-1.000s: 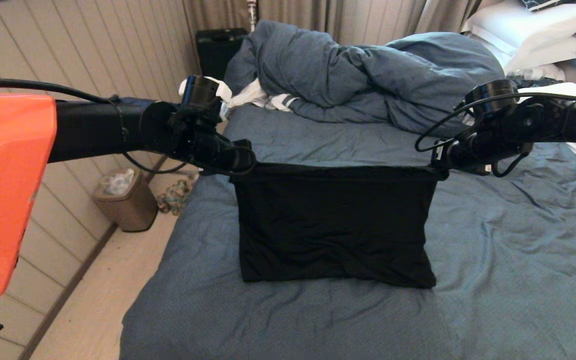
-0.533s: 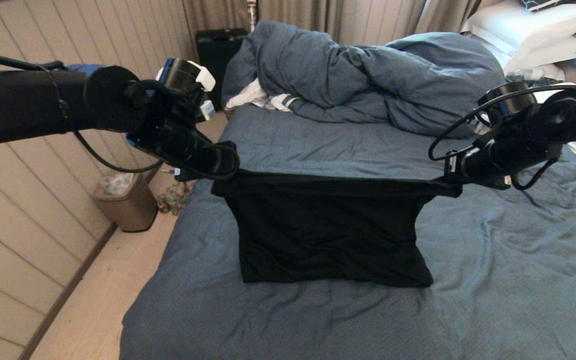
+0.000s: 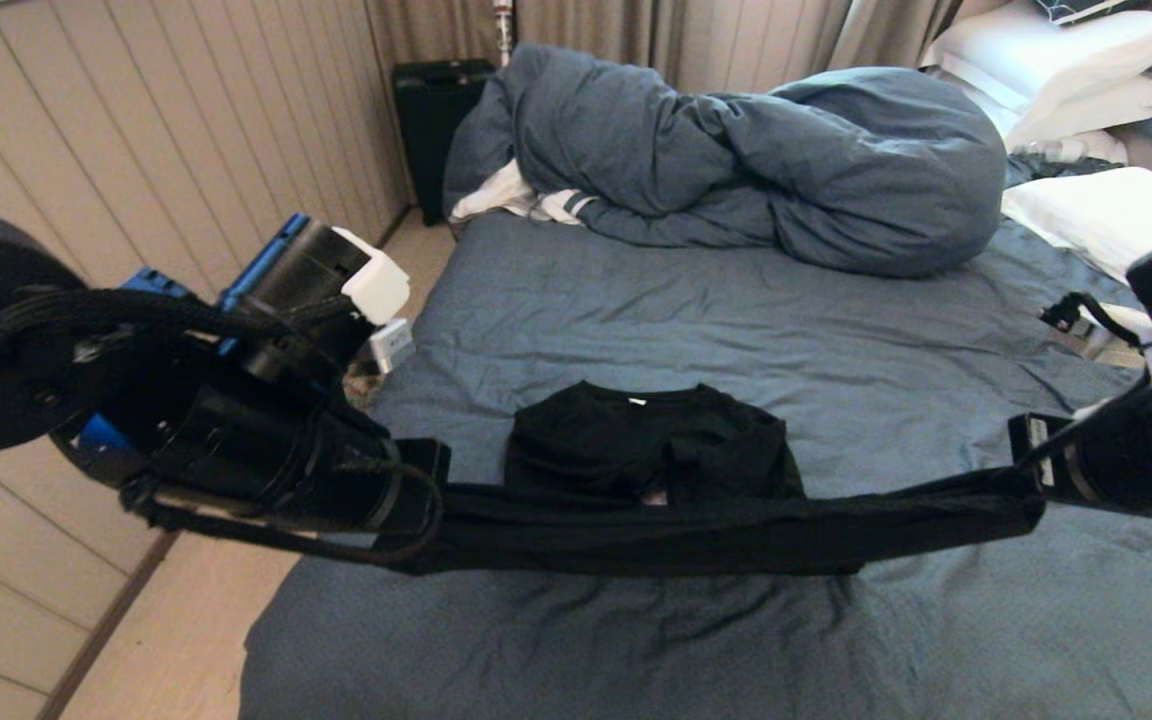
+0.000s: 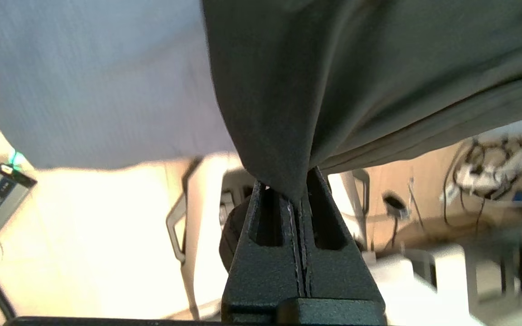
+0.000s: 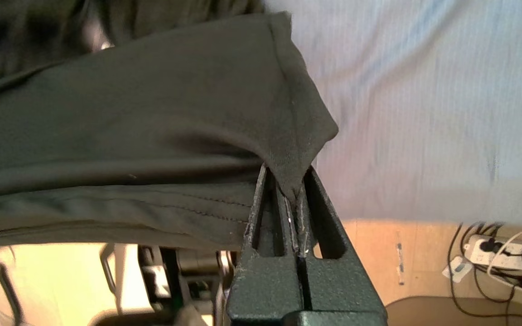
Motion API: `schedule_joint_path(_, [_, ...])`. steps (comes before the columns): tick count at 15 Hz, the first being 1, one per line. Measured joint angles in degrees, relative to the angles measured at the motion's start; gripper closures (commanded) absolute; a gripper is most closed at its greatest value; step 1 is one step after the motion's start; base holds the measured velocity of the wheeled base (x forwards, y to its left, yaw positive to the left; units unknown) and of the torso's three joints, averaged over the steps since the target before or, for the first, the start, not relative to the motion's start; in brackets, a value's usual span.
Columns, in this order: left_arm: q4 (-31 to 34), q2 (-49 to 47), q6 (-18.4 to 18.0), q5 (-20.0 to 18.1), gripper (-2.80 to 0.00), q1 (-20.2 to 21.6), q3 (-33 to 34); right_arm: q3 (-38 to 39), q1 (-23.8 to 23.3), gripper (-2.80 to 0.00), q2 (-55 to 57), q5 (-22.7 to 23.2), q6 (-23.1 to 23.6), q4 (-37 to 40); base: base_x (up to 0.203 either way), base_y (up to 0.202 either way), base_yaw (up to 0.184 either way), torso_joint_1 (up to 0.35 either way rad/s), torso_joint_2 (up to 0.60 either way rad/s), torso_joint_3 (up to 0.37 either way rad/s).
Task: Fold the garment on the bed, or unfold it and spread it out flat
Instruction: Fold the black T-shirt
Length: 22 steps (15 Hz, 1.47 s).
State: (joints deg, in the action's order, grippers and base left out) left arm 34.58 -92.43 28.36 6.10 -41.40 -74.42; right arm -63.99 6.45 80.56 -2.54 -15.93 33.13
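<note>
The garment (image 3: 651,455) lies on the bed (image 3: 736,320) near its foot, collar and small white neck label turned toward the bunched duvet (image 3: 736,150). Its near edge is lifted off the sheet and pulled into a taut dark band that runs across the head view between the two pincers.

The left pincer (image 3: 426,500) sits at the band's left end, over the bed's left edge. In the left wrist view the left pincer (image 4: 299,190) has its jaws pressed together on a gathered corner of the black cloth (image 4: 333,81). The right pincer (image 3: 1031,470) holds the band's other end, out over the sheet on the right. The right wrist view shows the right pincer (image 5: 295,194) pinching a hemmed corner of the garment (image 5: 152,113), jaws closed tight on the fabric.

Between the collar and the duvet there is a wide stretch of bare sheet. More sheet lies bare between the lifted band and the bed's foot. To the left the bed ends at a strip of floor (image 3: 196,620) beside a panelled wall (image 3: 136,150); white pillows (image 3: 1066,60) are stacked at the far right.
</note>
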Motion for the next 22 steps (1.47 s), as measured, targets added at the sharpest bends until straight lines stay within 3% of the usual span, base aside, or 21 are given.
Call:
schedule_joint_path(5, [3.35, 7.91, 3.87, 1.27, 0.00, -7.46, 3.11, 12.28, 3.14, 0.00, -13.40, -0.42, 0.30, 1.28, 0.000, 0.000, 0.000, 0.000, 0.00, 0.000])
schedule_joint_path(11, [10.07, 11.81, 6.97, 1.37, 0.00, -13.43, 3.35, 13.45, 6.32, 0.00, -20.89, -0.38, 0.50, 9.39, 0.000, 0.000, 0.000, 0.000, 0.00, 0.000])
schedule_joint_path(22, [9.39, 12.67, 8.13, 1.06, 0.00, -18.40, 12.49, 19.27, 6.78, 0.00, -25.91, -0.42, 0.61, 11.19, 0.000, 0.000, 0.000, 0.000, 0.00, 0.000])
